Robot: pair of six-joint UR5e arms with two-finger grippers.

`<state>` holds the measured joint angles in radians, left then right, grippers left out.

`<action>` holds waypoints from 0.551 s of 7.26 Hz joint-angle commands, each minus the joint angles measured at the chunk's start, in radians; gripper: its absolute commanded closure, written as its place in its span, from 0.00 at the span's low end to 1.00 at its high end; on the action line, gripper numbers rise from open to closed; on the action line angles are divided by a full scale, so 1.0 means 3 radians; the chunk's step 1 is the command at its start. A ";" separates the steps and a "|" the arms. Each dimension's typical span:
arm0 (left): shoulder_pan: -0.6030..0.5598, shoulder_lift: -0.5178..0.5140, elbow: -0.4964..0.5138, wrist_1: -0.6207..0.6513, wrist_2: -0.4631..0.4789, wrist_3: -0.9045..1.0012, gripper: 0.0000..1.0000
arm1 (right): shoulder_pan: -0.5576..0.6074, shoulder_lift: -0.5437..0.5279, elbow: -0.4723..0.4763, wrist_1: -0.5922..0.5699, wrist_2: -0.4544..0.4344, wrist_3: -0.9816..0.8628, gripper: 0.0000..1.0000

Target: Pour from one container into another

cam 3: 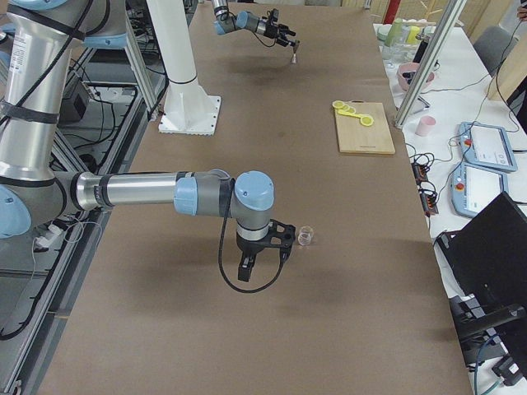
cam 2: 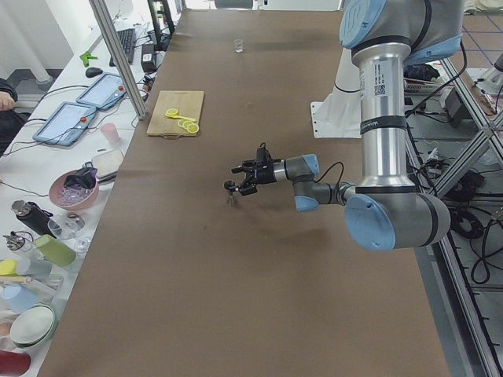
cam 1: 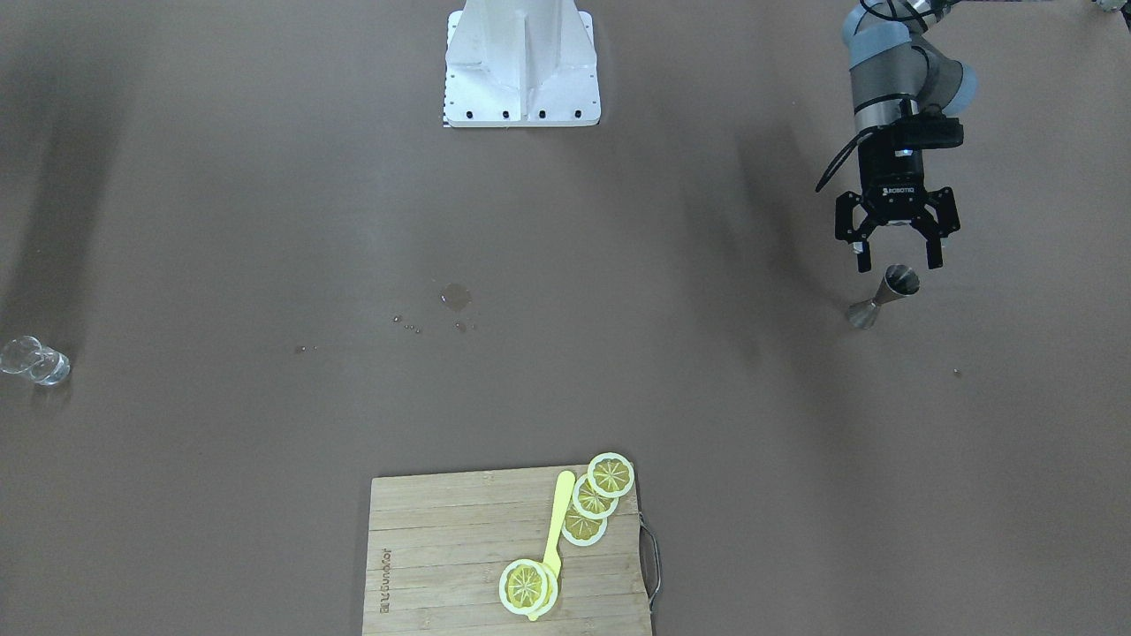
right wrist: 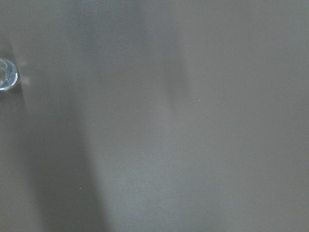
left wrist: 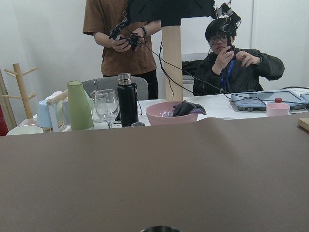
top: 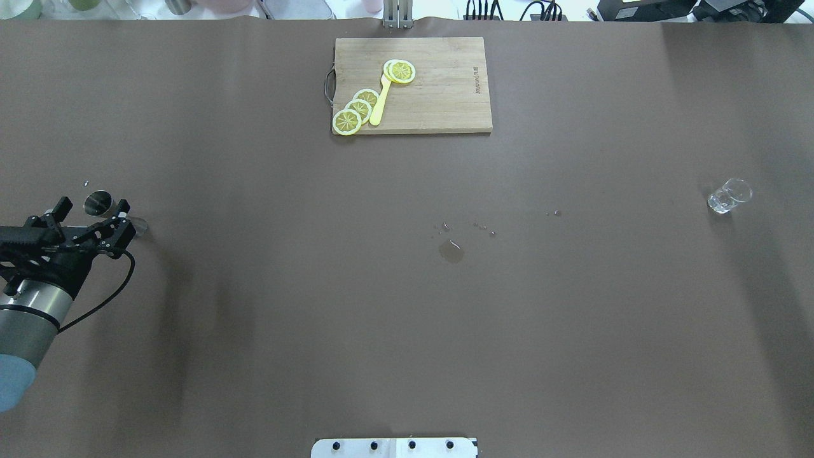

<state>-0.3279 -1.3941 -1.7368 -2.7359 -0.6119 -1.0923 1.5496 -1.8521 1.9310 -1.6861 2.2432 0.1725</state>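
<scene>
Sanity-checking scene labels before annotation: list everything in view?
jigger: one, silver metal, upright at the table's left end
glass cup: one, clear, table's right end
cutting board: one, light wood, middle of the far edge
lemon slices: several, yellow, on the board
utensil: one, yellow, on the board among the slices
spill: one puddle plus droplets, table centre
pink bowl: one, side table
tablets: two, blue-edged, side table
people: two, beyond the side table
robot base: one, white, near edge
left gripper: black, open, by the jigger
right gripper: black, beside the cup; open or shut unclear
</scene>
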 commanded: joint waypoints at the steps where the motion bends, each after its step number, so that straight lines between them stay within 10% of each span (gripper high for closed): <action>1: -0.0169 0.0025 -0.0309 0.0008 -0.0428 0.0320 0.02 | 0.0004 0.0017 -0.0004 0.0021 0.0125 -0.0023 0.00; 4: -0.0516 -0.0001 -0.0556 0.0100 -0.1118 0.0714 0.02 | 0.0004 0.0027 -0.0004 0.0026 0.0146 -0.0195 0.00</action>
<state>-0.4396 -1.3895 -1.8840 -2.7147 -0.8646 -0.9404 1.5508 -1.8456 1.9302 -1.6789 2.2849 0.1476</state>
